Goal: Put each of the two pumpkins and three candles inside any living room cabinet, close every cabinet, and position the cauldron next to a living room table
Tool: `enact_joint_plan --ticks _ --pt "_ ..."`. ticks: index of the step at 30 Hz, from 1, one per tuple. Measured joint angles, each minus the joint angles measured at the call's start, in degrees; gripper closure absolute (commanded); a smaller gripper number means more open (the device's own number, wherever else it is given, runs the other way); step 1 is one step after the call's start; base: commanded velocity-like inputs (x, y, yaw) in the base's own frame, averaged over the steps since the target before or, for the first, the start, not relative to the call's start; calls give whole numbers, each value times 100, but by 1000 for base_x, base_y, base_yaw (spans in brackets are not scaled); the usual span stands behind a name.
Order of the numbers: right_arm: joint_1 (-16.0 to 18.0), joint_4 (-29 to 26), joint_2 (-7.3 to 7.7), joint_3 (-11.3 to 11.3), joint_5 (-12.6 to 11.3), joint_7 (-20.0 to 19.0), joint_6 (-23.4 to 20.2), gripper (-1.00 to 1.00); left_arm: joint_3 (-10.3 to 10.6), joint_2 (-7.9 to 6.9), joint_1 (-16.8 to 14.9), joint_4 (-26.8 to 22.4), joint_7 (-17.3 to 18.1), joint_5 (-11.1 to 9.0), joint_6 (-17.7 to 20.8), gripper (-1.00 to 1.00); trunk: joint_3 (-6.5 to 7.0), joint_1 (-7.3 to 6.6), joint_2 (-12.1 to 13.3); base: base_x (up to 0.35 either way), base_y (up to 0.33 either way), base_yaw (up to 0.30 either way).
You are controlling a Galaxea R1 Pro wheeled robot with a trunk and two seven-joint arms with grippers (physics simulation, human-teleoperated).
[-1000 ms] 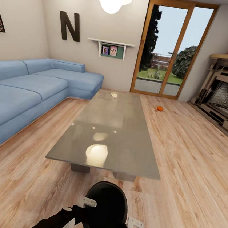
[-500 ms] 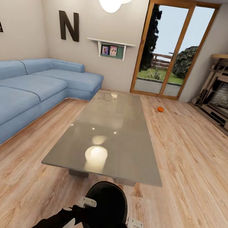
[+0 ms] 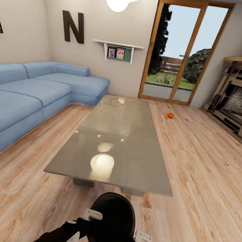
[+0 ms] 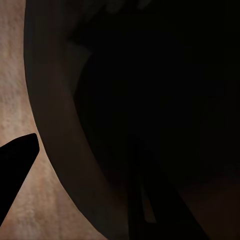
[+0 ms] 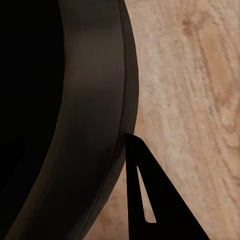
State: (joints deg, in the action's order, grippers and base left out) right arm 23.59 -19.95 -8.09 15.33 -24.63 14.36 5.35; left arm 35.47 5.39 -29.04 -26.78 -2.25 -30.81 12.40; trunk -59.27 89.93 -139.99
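The black cauldron (image 3: 111,225) hangs mouth-up just off the table's (image 3: 129,165) near short end, clamped at its rim between the left gripper (image 3: 91,214) and right gripper (image 3: 142,237). Its inside looks empty. One pumpkin (image 3: 170,115) sits on the floor (image 3: 207,170) off the table's far right corner.

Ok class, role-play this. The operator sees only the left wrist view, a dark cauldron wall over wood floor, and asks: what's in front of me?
Observer: The table stands just beyond the cauldron, short end towards you.
Operator: Any pumpkins around?
Observer: One pumpkin sits on the floor, right of the table's far end.
Operator: Where's my other arm?
Observer: The right gripper is at the cauldron's opposite side.
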Motion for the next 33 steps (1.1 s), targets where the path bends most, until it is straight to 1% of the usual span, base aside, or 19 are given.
enact_joint_plan --ticks 8,16,33 --pt "3 3 0 -2 4 -1 -1 100 -5 3 0 0 -2 6 0 100 -144 176 -321 0 0 0" --pt "0 -10 0 1 -1 3 0 100 2 -2 -1 -9 -4 -1 -1 100 -144 176 -322 2 0 0" --pt "1 -7 1 -2 1 0 0 100 -2 -1 -1 -11 -6 6 4 100 -144 176 -322 48 0 0"
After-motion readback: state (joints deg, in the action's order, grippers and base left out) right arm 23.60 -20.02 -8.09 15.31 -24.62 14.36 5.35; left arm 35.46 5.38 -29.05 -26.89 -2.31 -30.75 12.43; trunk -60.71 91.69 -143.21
